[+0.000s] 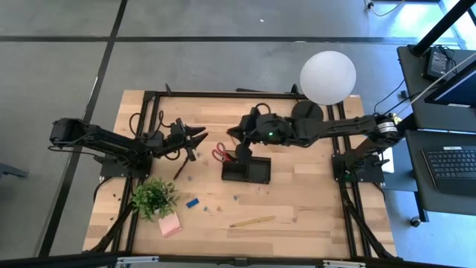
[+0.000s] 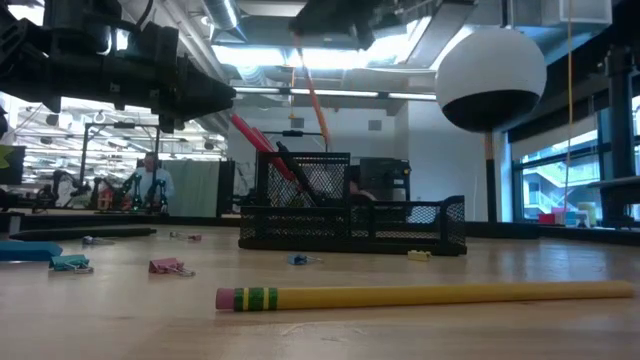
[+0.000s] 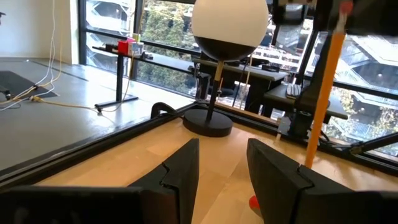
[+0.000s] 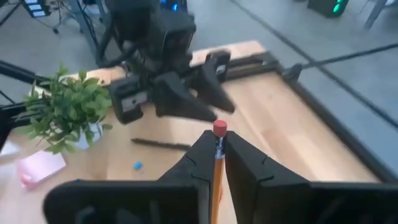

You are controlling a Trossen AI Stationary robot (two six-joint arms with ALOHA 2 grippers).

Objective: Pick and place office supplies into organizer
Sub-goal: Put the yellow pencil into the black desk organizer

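Pencil held above mesh organizer
Right gripper [image 4: 217, 163] pinches an orange, pink-tipped pencil [image 4: 217, 174] over the black mesh organizer [image 1: 246, 171]; left gripper [image 3: 221, 171] gapes empty.

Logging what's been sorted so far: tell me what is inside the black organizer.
In the organizer, the tall cup holds the red-handled scissors, leaning. The right gripper holds a pencil above it. The low tray's floor is hidden by mesh.
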